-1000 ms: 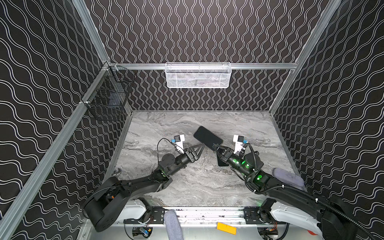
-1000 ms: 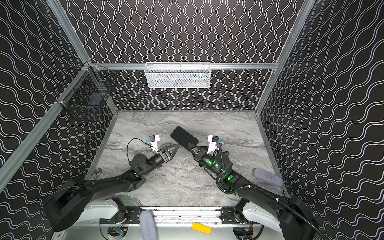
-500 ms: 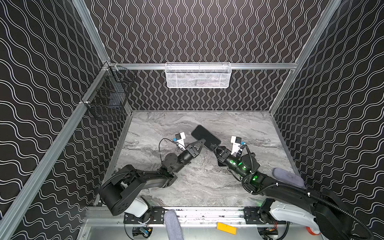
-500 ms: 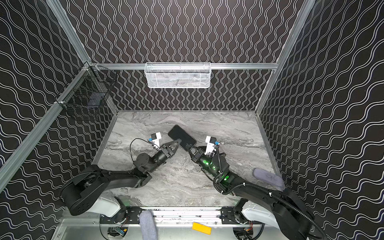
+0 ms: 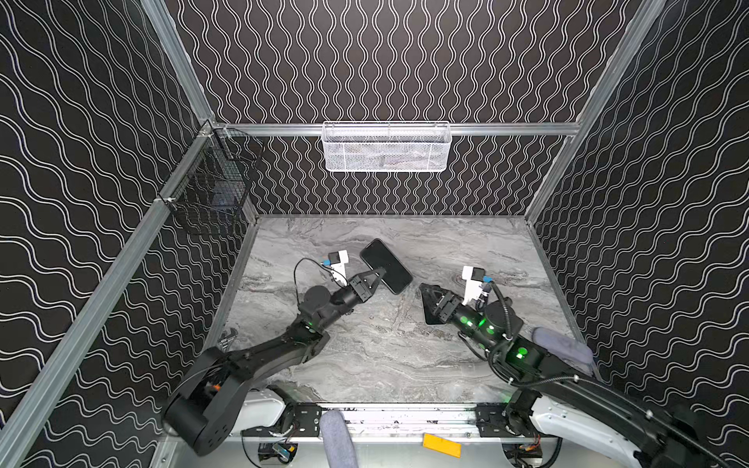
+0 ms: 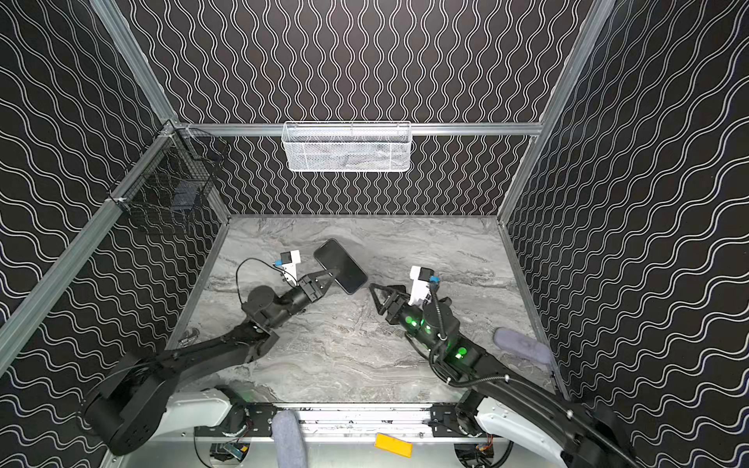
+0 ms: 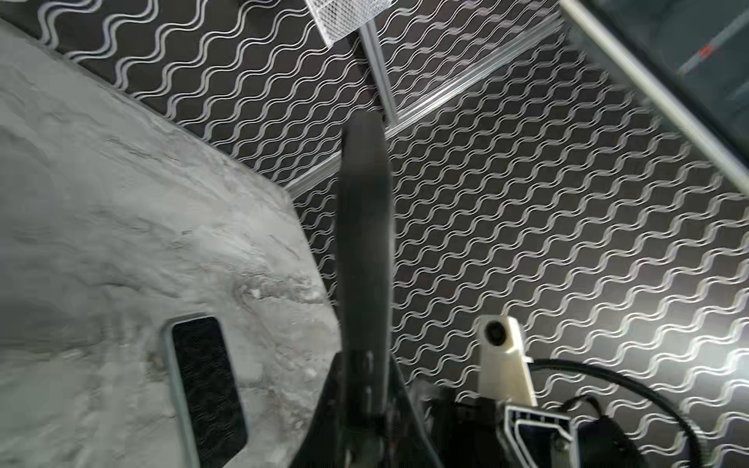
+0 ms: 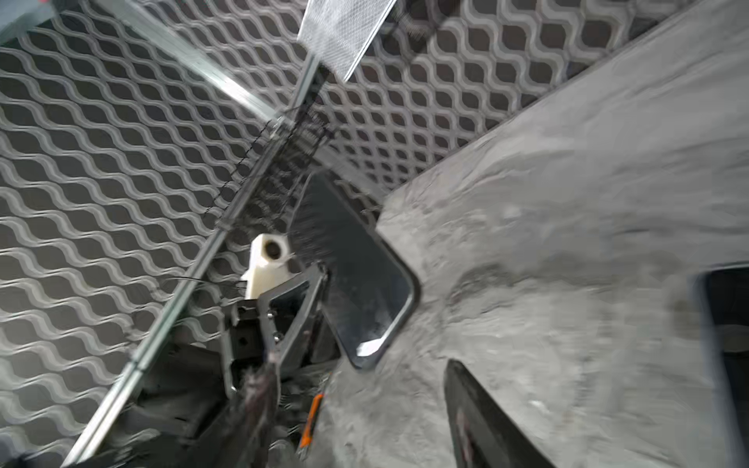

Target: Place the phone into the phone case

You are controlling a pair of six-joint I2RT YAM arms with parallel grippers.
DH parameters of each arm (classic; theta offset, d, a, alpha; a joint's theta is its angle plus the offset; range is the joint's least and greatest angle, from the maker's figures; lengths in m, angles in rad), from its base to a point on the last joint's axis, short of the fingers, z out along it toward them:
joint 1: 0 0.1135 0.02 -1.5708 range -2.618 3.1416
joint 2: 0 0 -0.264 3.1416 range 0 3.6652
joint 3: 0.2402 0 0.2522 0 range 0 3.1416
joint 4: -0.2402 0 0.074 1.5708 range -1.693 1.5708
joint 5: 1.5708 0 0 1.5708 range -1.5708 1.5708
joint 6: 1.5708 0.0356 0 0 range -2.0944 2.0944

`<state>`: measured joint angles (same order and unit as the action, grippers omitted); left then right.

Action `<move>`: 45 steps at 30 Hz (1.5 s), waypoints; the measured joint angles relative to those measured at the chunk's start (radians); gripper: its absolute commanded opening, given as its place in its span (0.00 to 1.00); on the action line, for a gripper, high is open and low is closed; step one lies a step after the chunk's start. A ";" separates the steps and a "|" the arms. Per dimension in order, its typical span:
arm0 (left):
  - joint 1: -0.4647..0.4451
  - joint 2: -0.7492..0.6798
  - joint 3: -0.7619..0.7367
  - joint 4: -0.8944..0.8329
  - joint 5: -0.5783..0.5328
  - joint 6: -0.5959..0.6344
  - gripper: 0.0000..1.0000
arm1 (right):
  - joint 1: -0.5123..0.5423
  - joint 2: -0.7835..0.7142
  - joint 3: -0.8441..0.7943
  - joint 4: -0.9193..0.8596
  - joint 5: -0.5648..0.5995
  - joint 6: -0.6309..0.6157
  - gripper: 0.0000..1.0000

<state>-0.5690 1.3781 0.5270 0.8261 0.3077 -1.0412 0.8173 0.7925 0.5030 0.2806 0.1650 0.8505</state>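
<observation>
The phone (image 5: 385, 265) (image 6: 339, 265) is a black slab held above the marble table, tilted, with my left gripper (image 5: 380, 272) (image 6: 333, 273) shut on its near edge. The left wrist view shows the phone (image 7: 364, 227) edge-on between the left gripper's (image 7: 364, 364) fingers. The phone case (image 7: 204, 385) (image 8: 729, 308), a dark back with a clear rim, lies flat on the table. My right gripper (image 5: 423, 304) (image 6: 377, 299) (image 8: 364, 405) stands open and empty to the right of the phone (image 8: 356, 283), high over the case.
A white mesh basket (image 5: 385, 148) hangs on the back wall and a black wire basket (image 5: 210, 194) on the left wall. A grey cloth (image 5: 563, 350) lies at the table's right front. A yellow piece (image 5: 441, 445) sits on the front rail.
My left gripper closed on the phone. My right gripper opened, let go of the phone and began to draw back to the right.
</observation>
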 measured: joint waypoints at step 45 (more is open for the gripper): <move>0.107 0.579 0.541 -1.060 0.320 0.517 0.11 | -0.136 -0.031 0.058 -0.565 0.167 -0.177 0.73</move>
<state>-0.4622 1.9572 1.0676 -0.2337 0.6281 -0.5243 0.6811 0.7620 0.5606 -0.2848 0.3317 0.6731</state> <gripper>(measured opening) 0.112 0.732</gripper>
